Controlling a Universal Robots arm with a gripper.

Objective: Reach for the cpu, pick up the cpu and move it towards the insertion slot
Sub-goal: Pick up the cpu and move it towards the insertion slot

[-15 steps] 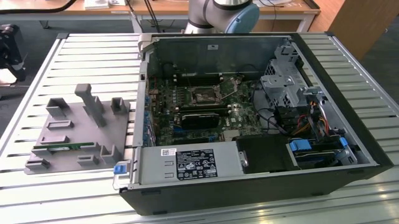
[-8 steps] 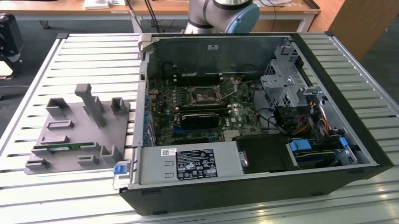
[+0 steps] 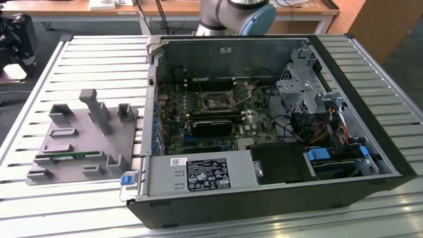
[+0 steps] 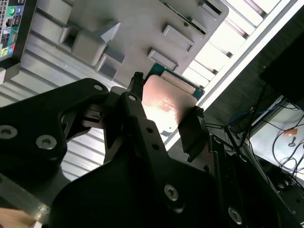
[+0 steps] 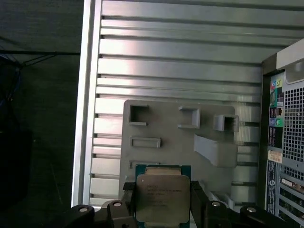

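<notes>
My jaws hold the cpu (image 5: pixel 161 197) by two opposite edges; I fear a jerk could make it slip.

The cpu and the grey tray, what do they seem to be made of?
The cpu: likely a silvery metal lid, satin finish, since it catches a soft glare, on a green circuit-board base. The grey tray: probably matte plastic; even grey, no shine, blocky moulded shapes.
</notes>
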